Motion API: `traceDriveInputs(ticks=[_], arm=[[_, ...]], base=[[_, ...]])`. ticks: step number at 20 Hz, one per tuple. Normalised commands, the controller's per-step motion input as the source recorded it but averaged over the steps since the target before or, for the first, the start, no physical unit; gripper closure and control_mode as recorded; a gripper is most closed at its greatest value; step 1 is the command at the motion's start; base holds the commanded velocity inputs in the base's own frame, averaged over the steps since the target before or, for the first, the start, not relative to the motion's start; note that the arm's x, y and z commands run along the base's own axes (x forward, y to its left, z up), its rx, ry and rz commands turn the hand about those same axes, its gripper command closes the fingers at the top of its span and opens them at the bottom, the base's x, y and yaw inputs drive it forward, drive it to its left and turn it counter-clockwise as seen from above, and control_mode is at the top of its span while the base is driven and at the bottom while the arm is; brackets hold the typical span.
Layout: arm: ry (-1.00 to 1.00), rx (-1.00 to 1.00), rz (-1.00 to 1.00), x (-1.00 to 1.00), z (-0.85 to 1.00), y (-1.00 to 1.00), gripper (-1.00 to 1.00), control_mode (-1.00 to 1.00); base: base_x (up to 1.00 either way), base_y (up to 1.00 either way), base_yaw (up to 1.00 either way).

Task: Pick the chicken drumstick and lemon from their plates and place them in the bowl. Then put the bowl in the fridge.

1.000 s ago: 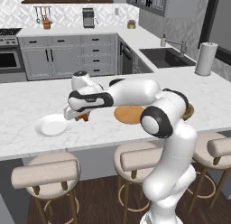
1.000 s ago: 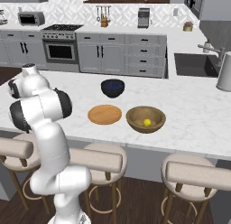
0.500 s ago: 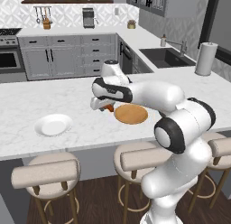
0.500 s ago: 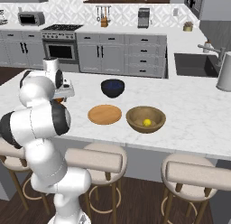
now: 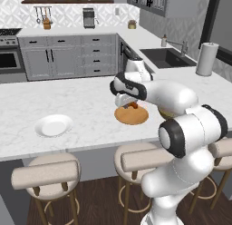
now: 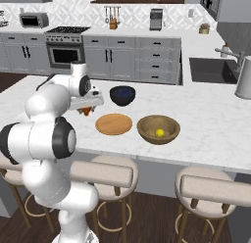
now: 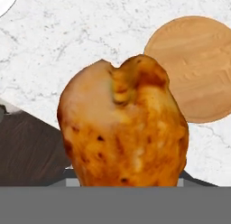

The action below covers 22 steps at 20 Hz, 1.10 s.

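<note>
The drumstick [image 7: 124, 126] is held in the gripper [image 5: 131, 104], clamped between the jaws at a middling width, and is carried in the air above the bench [image 5: 81, 108], to the left of the wooden plate [image 5: 131, 115]; in the right base view the drumstick [image 6: 86, 110] is seen hanging under the gripper [image 6: 86, 107] just left of the wooden plate [image 6: 113, 124]. In the hand view the meaty end is seen close up, with the wooden plate [image 7: 198, 67] lying on the marble behind it. One drumstick is counted, and one lemon [image 6: 159, 133], which lies inside the wooden bowl [image 6: 158, 129] near the bench's front edge, just right of the wooden plate. Two plates are counted: the wooden one, bare, and a white plate [image 5: 54, 125], also bare, well apart toward the bench's left end near the front edge. Two bowls are counted: the wooden bowl and a dark bowl [image 6: 122, 95], which stands behind the wooden plate, toward the middle of the bench. Between the gripper and the wooden bowl only the flat wooden plate lies. Three stools [image 6: 108, 173] are lined up under the front edge. A paper towel roll [image 5: 206, 59] stands at the bench's far right corner.
</note>
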Motion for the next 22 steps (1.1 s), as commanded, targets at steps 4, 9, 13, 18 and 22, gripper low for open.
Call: traceDriveInputs(ticks=[4,9,13,18,22], arm=[[0.03,0.00,-0.04,0.00,0.00,-1.00,1.00,-1.00],[0.01,0.00,-0.04,0.16,-0.21,-1.00,1.00,-1.00],[0.04,0.00,0.00,0.49,-0.32,-1.00,1.00,-1.00],[0.12,0.00,0.00,0.61,-0.08,-1.00,1.00,-1.00],[0.09,0.00,0.00,0.19,-0.01,-1.00,1.00,-1.00]], base=[[0.00,0.00,0.00],[0.00,0.00,0.00],[0.00,0.00,0.00],[0.00,0.00,0.00],[0.00,0.00,0.00]])
